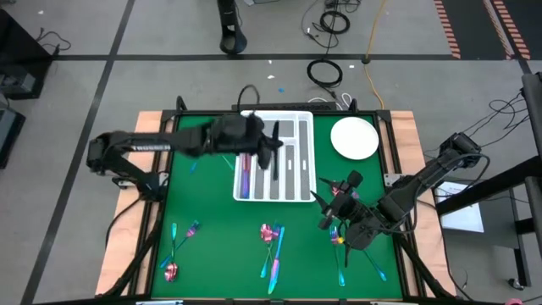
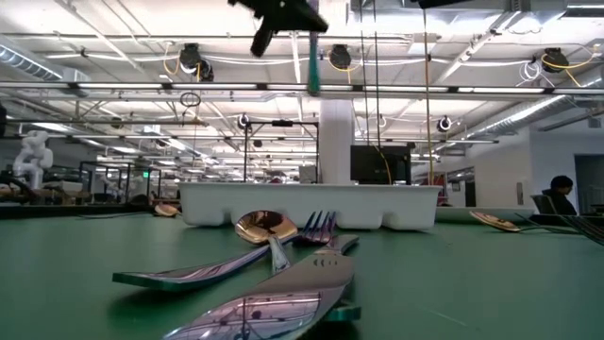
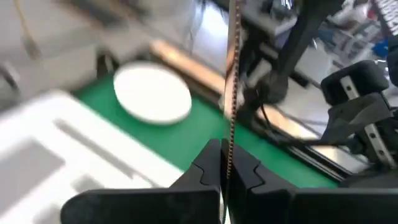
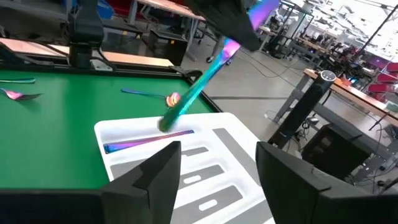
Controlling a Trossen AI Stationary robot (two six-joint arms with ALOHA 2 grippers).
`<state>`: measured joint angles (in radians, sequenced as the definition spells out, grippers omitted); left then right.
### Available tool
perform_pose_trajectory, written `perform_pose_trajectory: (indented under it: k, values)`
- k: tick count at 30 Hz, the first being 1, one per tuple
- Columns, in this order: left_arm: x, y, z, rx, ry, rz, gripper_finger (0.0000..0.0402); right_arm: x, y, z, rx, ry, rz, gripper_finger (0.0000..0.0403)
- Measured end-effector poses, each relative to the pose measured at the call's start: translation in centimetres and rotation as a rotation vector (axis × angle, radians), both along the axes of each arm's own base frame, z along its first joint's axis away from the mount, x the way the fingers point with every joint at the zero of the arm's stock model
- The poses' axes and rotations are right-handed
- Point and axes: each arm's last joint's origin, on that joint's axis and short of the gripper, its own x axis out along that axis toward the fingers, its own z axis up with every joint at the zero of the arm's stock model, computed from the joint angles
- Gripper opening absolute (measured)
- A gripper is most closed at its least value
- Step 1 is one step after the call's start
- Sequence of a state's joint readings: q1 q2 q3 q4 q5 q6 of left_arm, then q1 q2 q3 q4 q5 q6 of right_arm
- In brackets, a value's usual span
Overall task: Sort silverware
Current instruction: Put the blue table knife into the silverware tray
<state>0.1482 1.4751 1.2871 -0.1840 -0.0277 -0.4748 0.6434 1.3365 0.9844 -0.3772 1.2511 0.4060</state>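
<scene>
Here the silverware (image 1: 273, 247) lies mostly on the green table (image 1: 212, 220) in small groups near its front edge; one purple piece (image 1: 244, 178) is already in the white tray (image 1: 301, 193). One slim teal piece (image 4: 189, 99) hangs above this tray, pinched in the tightly closed left gripper (image 3: 225, 163); the right gripper (image 4: 217, 165), jaws half open and holding nothing, hovers near the tray's right side; the round plate (image 1: 354, 138) stands beside the tray.

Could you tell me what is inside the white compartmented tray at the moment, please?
The tray holds one iridescent purple piece lying in its leftmost long compartment. The other visible slots look empty. The left gripper, shut on a teal-handled utensil, hangs above and covers part of the middle compartments.
</scene>
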Motion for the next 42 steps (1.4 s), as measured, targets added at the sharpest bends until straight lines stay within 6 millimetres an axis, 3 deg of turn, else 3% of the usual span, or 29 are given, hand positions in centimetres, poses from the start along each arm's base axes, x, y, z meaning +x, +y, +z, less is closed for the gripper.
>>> perform_pose_trajectory:
  k: [4, 9, 12, 16, 25, 32, 42]
  values:
    - [-1.7, 4.0, -1.6, -0.278, 0.157, 0.037, 0.0000, 0.0, 0.0, 0.0, 0.002, -0.003, -0.002, 0.0195]
    - [-4.3, 8.1, -3.8, -0.409, 0.354, 0.180, 0.0000, 0.0, 0.0, 0.0, 0.001, -0.003, -0.002, 0.0195]
    - [-5.3, 9.4, -5.2, -0.501, 0.461, 0.247, 0.0000, 0.0, 0.0, 0.0, -0.011, 0.008, 0.001, 0.0194]
    - [-5.3, 9.2, -7.3, -0.599, 0.563, 0.275, 0.0000, 0.0, -0.1, 0.0, -0.043, 0.030, 0.005, 0.0194]
    - [-3.2, 8.3, -11.7, -0.844, 0.673, 0.337, 0.0000, 0.0, -0.1, 0.0, -0.081, 0.061, 0.014, 0.0194]
    - [-2.3, 8.6, -14.0, -0.878, 0.734, 0.345, 0.0000, 0.0, -0.1, 0.0, -0.083, 0.064, 0.014, 0.0194]
    - [-2.2, 9.3, -15.8, -0.897, 0.785, 0.369, 0.0000, 0.0, -0.1, 0.0, -0.083, 0.065, 0.015, 0.0194]
